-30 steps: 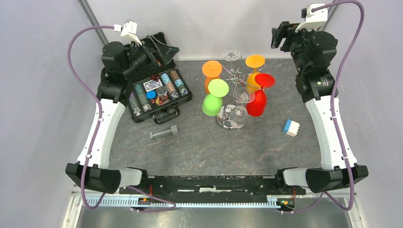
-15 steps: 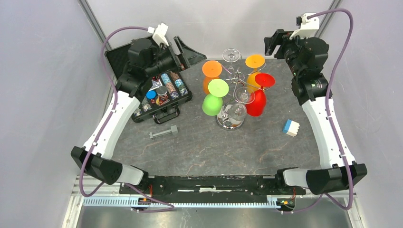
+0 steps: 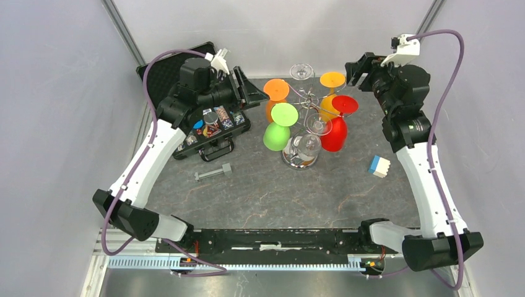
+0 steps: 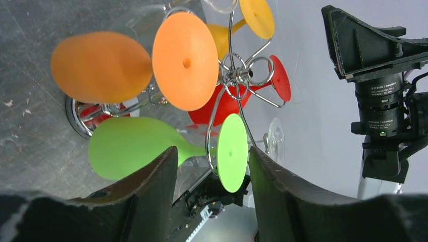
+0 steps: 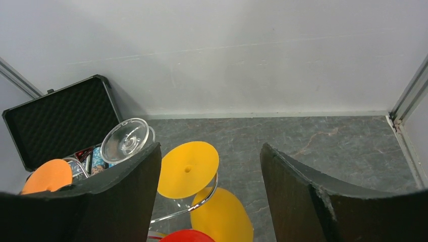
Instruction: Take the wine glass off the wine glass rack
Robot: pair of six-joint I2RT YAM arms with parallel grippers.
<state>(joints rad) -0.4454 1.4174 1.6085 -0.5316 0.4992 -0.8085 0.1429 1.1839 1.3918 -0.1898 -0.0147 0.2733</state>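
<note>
Swinging off the poker-chip case (image 3: 210, 124), the left gripper (image 3: 249, 91) now sits just beside the orange glass (image 3: 276, 90). The right gripper (image 3: 358, 67) has dipped a little toward the far side of the wine glass rack (image 3: 300, 162). Both moves read as the approach stage. Nothing has been lifted, and every glass hangs foot uppermost from the rack at the far middle of the table (image 3: 260, 198).

From above, six glasses can be counted: the orange one, one green glass (image 3: 284, 114), one yellow glass (image 3: 332, 80), one red glass (image 3: 345, 104), a clear glass (image 3: 302, 71) at the back and a second clear glass (image 3: 319, 125) nearer the arms. Elsewhere lie one case, one bolt (image 3: 212, 173) and one blue-and-white cube (image 3: 379, 166).

On the left wrist camera, the jaws stand about half open and hold nothing. The green glass's stem shows in the gap beyond the fingertips (image 4: 166, 161), with the orange glass above it. One of these two looks the likely target, though which cannot be told.

On the right wrist camera, the fingers (image 5: 298, 171) are spread wide and empty, well apart from the yellow foot below. Also in view are one clear foot, an edge of orange and a sliver of red.
</note>
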